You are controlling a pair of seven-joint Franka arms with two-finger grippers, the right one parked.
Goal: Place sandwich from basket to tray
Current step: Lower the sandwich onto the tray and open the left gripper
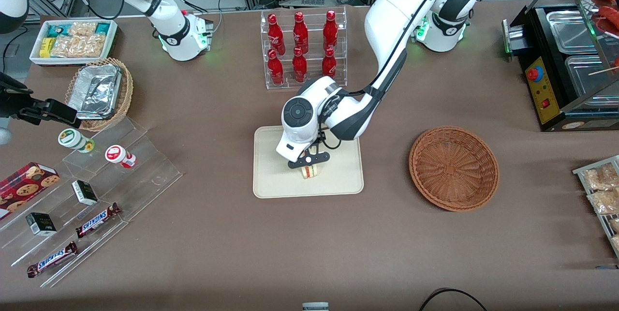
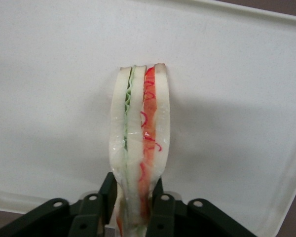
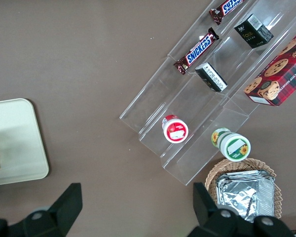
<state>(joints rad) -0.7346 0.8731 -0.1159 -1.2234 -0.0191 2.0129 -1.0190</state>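
Observation:
My left gripper (image 1: 309,163) hangs over the middle of the cream tray (image 1: 275,183), shut on the sandwich (image 1: 311,171). The sandwich's lower edge is at or just above the tray surface; I cannot tell whether it touches. In the left wrist view the wedge (image 2: 140,133) stands edge-on between my black fingers (image 2: 107,192), showing pale bread with green and red filling layers, with the tray (image 2: 237,98) beneath it. The reddish-brown wicker basket (image 1: 453,168) lies beside the tray, toward the working arm's end of the table, with nothing in it.
A clear rack of red bottles (image 1: 302,50) stands farther from the front camera than the tray. Toward the parked arm's end are a clear stepped display (image 1: 92,195) with snacks and a tan basket of foil trays (image 1: 99,93). A black appliance (image 1: 561,64) stands at the working arm's end.

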